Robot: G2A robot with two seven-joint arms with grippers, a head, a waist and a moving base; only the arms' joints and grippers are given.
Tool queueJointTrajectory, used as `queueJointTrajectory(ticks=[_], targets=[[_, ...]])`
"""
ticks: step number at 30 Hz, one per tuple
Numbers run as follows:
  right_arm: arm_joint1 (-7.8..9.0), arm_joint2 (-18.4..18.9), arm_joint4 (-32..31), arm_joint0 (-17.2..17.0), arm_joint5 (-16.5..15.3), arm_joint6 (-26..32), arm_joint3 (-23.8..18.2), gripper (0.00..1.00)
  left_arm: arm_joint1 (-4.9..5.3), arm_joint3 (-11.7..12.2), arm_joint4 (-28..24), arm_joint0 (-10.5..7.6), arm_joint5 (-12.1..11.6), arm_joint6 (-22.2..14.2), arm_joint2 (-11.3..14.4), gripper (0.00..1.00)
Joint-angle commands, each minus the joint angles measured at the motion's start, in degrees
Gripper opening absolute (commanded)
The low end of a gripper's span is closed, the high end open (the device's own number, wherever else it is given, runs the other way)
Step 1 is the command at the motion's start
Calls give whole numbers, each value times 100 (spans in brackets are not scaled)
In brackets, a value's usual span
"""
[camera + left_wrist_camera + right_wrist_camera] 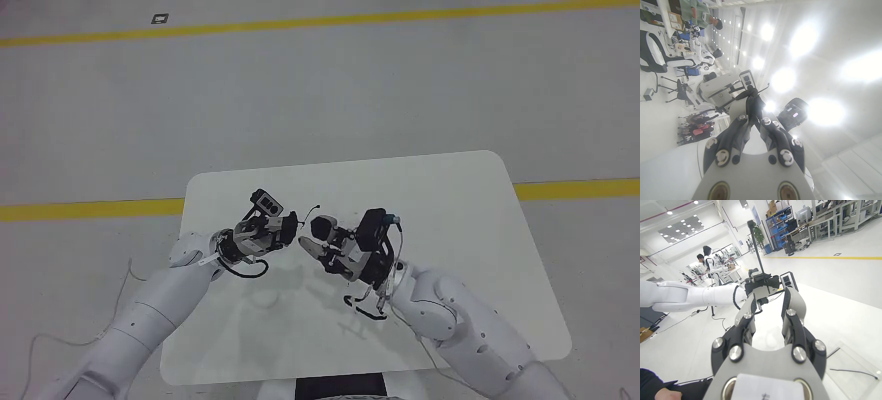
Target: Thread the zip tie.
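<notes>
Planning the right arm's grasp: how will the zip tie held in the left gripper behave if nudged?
The zip tie stands nearly straight out of the left gripper, so it is probably springy rather than limp. Being very thin, it likely weighs little and may bend aside if the open right gripper bumps it.

A: Right gripper, state?
B: Fingers spread apart, held over the white table.
A: Zip tie?
B: Black, standing nearly upright, head at the top. The left gripper pinches it low on the strap, just beyond the right fingertips. Contact with the right fingers: cannot tell.
A: Anything else on the table?
B: Clear tray, well apart, second zip tie lying flat in it.
</notes>
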Motion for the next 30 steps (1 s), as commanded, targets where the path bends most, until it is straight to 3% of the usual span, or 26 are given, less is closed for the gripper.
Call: queueJointTrajectory(ticks=[1,7,15,30], targets=[[12,-21,32,35,0,-12,17,29,0,0,0,0,0,0,0,0],[28,-106,125,155,0,-37,74,27,0,0,0,0,0,0,0,0],[17,-155,203,249,0,-72,158,17,0,0,0,0,0,0,0,0],[-13,-157,153,250,0,-41,140,18,0,0,0,0,0,0,0,0]])
